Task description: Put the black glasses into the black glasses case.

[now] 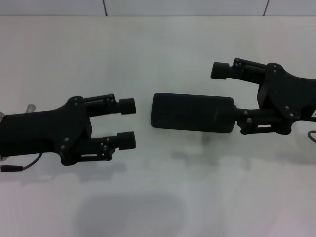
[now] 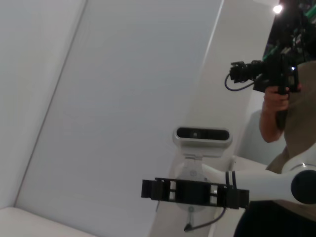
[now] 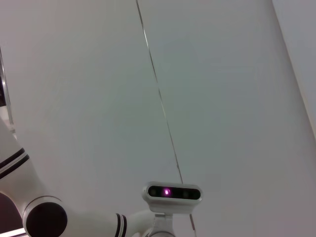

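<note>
The black glasses case (image 1: pixel 192 112) lies shut on the white table (image 1: pixel 158 54), near the middle. The black glasses show in no view. My left gripper (image 1: pixel 128 123) is open and empty, level with the table, its fingertips a short gap left of the case. My right gripper (image 1: pixel 226 94) is open at the case's right end. Its lower finger (image 1: pixel 247 120) is at the case's right edge and its upper finger (image 1: pixel 222 70) is well beyond the case. Neither wrist view shows the case.
The table's back edge meets a white wall (image 1: pixel 158 7). The left wrist view looks up at the wall, the right arm's wrist camera, a black gripper on a white arm (image 2: pixel 192 191) and a person holding a camera (image 2: pixel 279 98).
</note>
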